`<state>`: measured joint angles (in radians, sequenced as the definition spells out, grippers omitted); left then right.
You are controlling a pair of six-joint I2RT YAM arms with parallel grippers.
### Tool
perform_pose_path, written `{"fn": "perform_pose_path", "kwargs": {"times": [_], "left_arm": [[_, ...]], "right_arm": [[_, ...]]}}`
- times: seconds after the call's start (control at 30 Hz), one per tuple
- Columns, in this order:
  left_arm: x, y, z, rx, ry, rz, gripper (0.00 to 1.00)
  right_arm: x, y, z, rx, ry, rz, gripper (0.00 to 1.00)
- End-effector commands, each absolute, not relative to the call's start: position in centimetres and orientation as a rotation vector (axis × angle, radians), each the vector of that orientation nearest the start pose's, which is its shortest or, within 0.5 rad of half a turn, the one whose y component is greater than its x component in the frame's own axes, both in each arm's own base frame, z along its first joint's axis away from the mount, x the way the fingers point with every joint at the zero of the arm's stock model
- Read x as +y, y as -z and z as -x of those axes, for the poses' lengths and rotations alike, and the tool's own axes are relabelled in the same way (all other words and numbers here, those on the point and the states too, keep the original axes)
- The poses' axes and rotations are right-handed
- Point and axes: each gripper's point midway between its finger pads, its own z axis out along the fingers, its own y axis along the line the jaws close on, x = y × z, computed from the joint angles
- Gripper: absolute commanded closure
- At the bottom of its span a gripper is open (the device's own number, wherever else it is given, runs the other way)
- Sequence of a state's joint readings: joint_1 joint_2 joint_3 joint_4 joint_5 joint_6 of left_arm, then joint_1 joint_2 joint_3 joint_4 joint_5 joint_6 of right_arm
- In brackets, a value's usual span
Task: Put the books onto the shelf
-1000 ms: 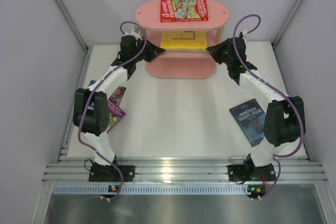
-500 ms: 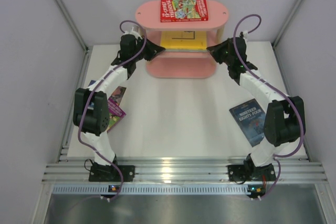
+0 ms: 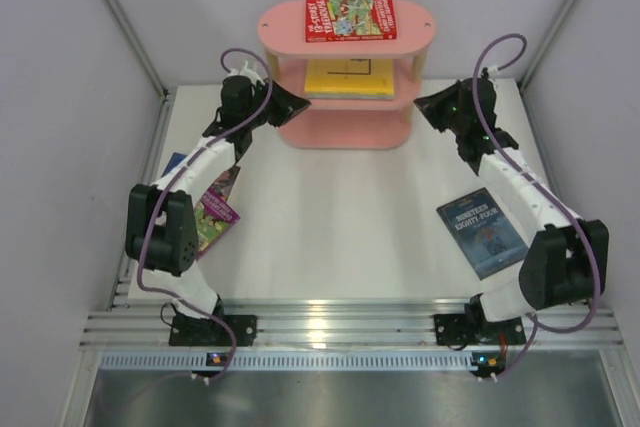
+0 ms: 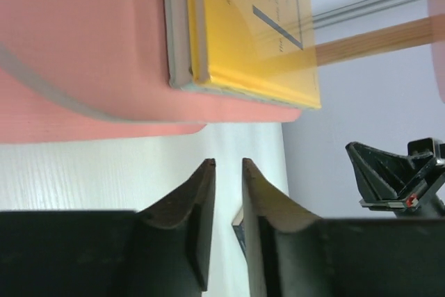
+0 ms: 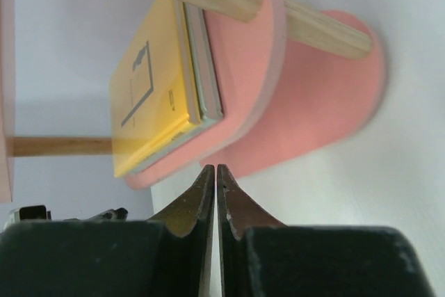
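White walls (image 3: 60, 97) close in a pale table (image 3: 330, 227), with a pink shelf (image 3: 345, 134) standing at its far middle.

Compared with a second ago, both arms have drawn back from the shelf. The left gripper (image 3: 303, 103), which was pressed against the left front edge of the books on the middle board, now sits just off that edge, and its elbow has swung out to the left. The right gripper (image 3: 418, 104) has likewise come away from the right front edge of the books on the middle board, and its elbow has moved right and nearer. None of the books has shifted.

On the left, a blue book (image 3: 175, 162) and a purple book (image 3: 215, 209) lie on the table, partly covered by the left arm. The left gripper's jaws stand a narrow slit apart, with only table and a corner of a dark book showing between them. They hold nothing and touch nothing.

On the shelf, a red book (image 3: 350, 19) lies flat on the top board. A yellow book (image 3: 348, 75) lies flat on the middle board, stacked on a grey-green book (image 4: 177, 33) whose edge shows beneath it in both wrist views.

The right gripper's jaws are pressed together with no gap at the tips. They are empty, pointing at the right end of the middle board and clear of it. Near the right arm, a navy book (image 3: 487, 232) lies flat on the table, well apart from the shelf.
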<state>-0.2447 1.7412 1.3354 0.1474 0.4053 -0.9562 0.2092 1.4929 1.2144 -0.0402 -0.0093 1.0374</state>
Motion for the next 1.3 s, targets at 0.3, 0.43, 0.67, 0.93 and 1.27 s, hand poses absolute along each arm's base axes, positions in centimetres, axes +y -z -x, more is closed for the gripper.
{"fn": "perform_pose_path", "kwargs": {"times": [0.3,0.43,0.67,0.93,1.27], "left_arm": [[-22.1,-27.2,-36.9,2.018,1.035,0.181,0.01],[-23.2,-24.9,-32.7,2.101,1.035,0.084,0.01],[-24.6,-21.3,-27.5,2.207,1.088,-0.018,0.03],[-24.0,-21.2,-26.7,2.208,1.063,-0.040,0.04],[-23.5,-20.9,-26.7,2.209,1.036,-0.014,0.03]], "right_arm": [[-2.6,-20.4,-31.6,1.894,-0.315,-1.123,0.13],[-8.6,-16.1,-25.4,1.917,-0.087,-1.330,0.00],[-12.8,-8.4,-15.8,1.963,0.149,-1.668,0.00],[-14.2,-8.0,-13.2,1.838,0.252,-1.866,0.00],[-14.1,-5.3,-12.9,1.839,0.248,-1.955,0.00]]}}
